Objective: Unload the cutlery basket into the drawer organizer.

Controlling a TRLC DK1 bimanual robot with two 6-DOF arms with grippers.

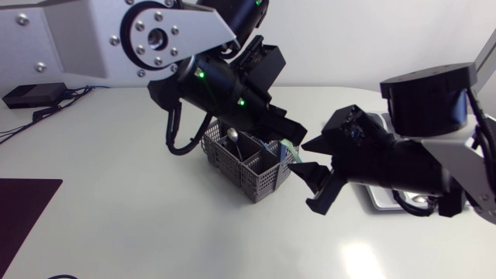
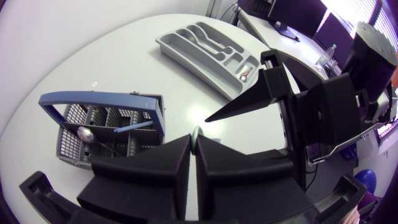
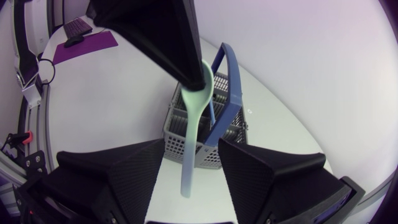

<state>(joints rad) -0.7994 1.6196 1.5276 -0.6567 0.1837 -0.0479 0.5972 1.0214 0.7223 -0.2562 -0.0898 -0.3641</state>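
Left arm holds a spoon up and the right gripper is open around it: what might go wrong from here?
1. The left gripper pinches the green spoon only at its bowl. The long hanging handle may swing or slip when touched.
2. The right gripper stands open around the handle, close under the left's fingers, so closing or rising may knock them together.
3. If the spoon is dropped, it would likely land in or beside the basket.

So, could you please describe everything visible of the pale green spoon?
The pale green spoon looks like matte plastic, one piece: an oval bowl and a long flat handle. It hangs nearly upright, bowl uppermost, seemingly clear of the grey cutlery basket. My left gripper is shut on its bowl end; the handle dangles between the open fingers of my right gripper, apparently untouched.
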